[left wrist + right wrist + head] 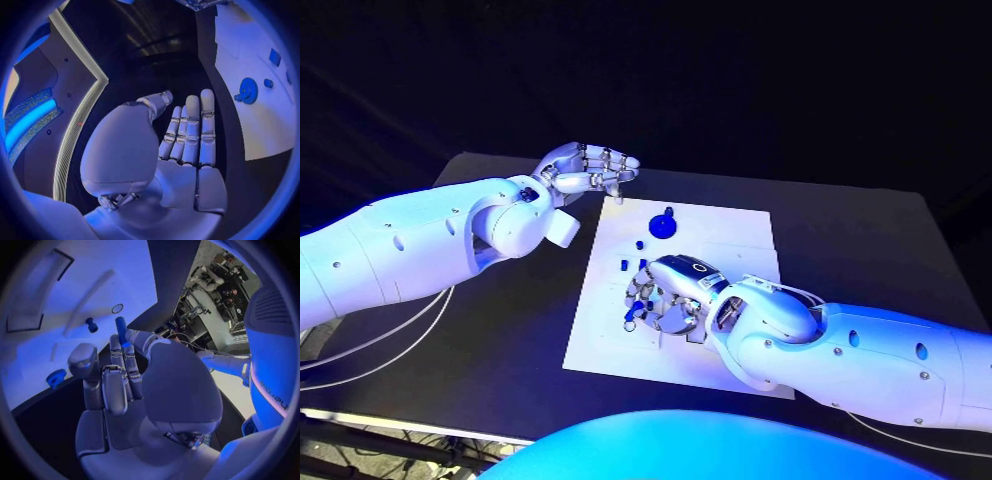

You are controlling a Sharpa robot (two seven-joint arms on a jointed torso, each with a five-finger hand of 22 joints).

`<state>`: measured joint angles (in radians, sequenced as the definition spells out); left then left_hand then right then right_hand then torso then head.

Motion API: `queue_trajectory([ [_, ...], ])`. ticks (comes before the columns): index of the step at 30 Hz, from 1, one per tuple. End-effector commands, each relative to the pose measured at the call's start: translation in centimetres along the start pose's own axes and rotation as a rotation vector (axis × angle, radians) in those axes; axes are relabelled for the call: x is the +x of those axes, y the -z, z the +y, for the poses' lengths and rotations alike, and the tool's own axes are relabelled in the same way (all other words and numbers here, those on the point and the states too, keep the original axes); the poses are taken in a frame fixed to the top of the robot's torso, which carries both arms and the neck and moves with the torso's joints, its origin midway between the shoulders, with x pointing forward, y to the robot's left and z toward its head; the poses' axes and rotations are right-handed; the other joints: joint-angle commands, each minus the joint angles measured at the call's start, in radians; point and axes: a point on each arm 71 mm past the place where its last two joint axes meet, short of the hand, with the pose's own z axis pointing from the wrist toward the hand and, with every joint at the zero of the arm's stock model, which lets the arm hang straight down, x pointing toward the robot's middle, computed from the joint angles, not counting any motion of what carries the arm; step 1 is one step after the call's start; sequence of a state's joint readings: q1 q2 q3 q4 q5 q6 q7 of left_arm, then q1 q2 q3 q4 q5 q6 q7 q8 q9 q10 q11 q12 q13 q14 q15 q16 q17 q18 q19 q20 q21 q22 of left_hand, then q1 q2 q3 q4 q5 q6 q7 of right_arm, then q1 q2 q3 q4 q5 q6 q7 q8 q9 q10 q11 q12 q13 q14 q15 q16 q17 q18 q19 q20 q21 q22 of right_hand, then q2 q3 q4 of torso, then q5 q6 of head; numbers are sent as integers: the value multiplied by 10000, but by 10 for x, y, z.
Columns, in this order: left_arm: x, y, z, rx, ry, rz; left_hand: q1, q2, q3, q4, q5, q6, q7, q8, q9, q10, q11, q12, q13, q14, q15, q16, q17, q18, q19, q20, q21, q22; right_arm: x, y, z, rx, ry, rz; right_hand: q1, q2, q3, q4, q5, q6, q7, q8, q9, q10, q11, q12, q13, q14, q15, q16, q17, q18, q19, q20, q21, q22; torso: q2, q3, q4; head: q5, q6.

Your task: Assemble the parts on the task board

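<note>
The white task board [733, 235] lies in the middle of the black table. A blue gear [664, 226] sits on its far part, with a small blue piece [640, 244] beside it. My right hand [671, 297] hovers over the board's left middle and pinches a blue peg [120, 330] at its fingertips. A short blue pin [92, 325] stands on the board [69, 300] beyond it, and a blue round part [56, 377] lies near the edge. My left hand [590, 168] is raised off the board's far left corner, its fingers [190, 130] straight and holding nothing. The gear [248, 90] lies well off to that hand's side.
The board has shallow rectangular recesses [25, 322] and a small round hole [117, 308]. Bare black table [877, 240] surrounds the board on all sides. Cables [387, 335] hang at the table's near left edge under my left arm.
</note>
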<state>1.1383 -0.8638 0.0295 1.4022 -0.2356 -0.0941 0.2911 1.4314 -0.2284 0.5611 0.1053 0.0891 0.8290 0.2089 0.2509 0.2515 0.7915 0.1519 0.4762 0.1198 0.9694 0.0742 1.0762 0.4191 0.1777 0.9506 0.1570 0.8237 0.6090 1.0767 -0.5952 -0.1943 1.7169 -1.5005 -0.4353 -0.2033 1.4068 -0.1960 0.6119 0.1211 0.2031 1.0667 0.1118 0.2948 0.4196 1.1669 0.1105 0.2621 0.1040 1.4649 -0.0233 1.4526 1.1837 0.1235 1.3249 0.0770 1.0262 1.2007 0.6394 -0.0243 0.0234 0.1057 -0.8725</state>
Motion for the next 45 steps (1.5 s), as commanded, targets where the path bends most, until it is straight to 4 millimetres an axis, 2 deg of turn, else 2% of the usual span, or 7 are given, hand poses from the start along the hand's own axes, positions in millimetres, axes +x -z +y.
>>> queue_trajectory([
  [1,2,-1,-1,112,123,116,-25,18,-93,30,-4,-123,23,-53,-27,-76,18,50,-20,-49,10,-30,-12,60,-3,59,-48,-21,5,0,1,-134,42,375,41,106,40,-37,49,-22,66,39,0,677,-620,-35,-11,358,-32,-9,-11,-57,-39,2,-55,-10,5,11,-6,81,-1],
  [14,2,-1,-1,94,127,125,-26,20,-110,42,-2,-158,38,-68,-38,-95,27,63,-25,-51,17,-27,-13,60,-2,65,-60,-29,10,-1,-1,18,132,768,20,111,47,-52,46,-37,71,46,15,673,-615,-42,-6,358,-28,-9,-8,-60,-37,4,-45,1,-1,-2,-1,109,-1],
  [31,3,-2,-1,57,134,149,-26,20,-110,42,-2,-158,38,-68,-38,-95,27,63,-25,-51,17,-27,-13,60,-2,65,-60,-29,14,-5,-6,420,386,822,-3,115,61,-96,43,-63,77,58,43,663,-611,-54,3,350,-23,-21,-40,-46,-73,7,-118,-40,4,8,1,127,-1],
  [42,2,-1,0,27,127,154,-21,25,-120,50,0,-173,44,-73,-44,-110,32,75,-28,-54,21,-26,-14,61,0,69,-69,-35,21,-8,-1,259,540,911,-34,73,58,-194,33,-93,89,83,90,646,-603,-73,20,344,-18,-31,-58,-39,-95,11,-160,-54,0,-1,-5,140,-1],
  [44,2,-1,0,14,126,154,-21,25,-120,50,0,-173,44,-73,-44,-110,32,75,-28,-54,21,-26,-14,61,0,69,-69,-35,21,-8,0,178,424,921,-146,-13,8,-243,24,-213,135,42,103,519,-561,-145,17,337,17,-42,-79,-28,-144,29,-250,-99,-3,-4,-5,141,-1],
  [45,2,-1,0,3,126,157,-21,25,-120,50,0,-173,44,-73,-44,-110,32,75,-28,-54,21,-26,-14,61,0,69,-69,-35,21,-8,0,142,337,925,-227,-80,-15,-278,26,-419,221,-76,66,330,-499,-252,-8,338,79,-39,-62,-21,-186,59,-334,-142,-4,-6,-7,145,-1],
])
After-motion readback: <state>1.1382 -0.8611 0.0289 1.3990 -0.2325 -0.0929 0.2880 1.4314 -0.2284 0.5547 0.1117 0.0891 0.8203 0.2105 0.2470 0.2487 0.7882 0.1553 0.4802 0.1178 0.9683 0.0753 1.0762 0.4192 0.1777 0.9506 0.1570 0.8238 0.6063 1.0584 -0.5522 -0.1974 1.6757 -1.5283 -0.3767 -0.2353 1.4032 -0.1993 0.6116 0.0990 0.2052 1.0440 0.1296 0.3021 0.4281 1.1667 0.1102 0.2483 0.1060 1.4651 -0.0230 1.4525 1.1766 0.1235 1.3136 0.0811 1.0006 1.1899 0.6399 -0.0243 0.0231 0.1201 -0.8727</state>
